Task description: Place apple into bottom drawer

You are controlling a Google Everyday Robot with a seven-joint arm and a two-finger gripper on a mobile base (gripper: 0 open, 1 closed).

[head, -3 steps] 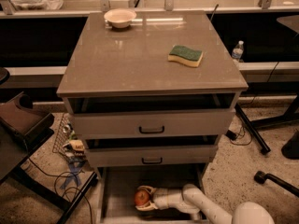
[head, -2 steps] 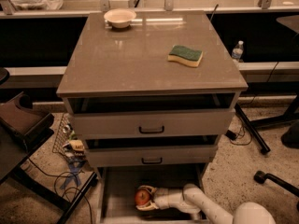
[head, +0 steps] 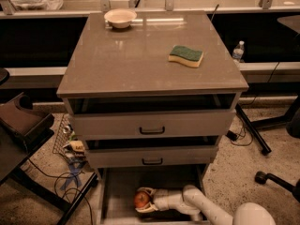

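The red-orange apple (head: 141, 199) sits low inside the open bottom drawer (head: 117, 191), a shallow grey tray pulled out under the cabinet. My gripper (head: 143, 199) reaches in from the right on its white arm, and its pale fingers (head: 146, 191) wrap above and below the apple. The apple rests at or just above the drawer floor; I cannot tell which.
Two upper drawers (head: 152, 123) with black handles stick out partly above the bottom drawer. The cabinet top holds a green-and-yellow sponge (head: 186, 55) and a white bowl (head: 120, 18). A wire basket and cables (head: 70, 149) lie on the floor at left, chair legs at right.
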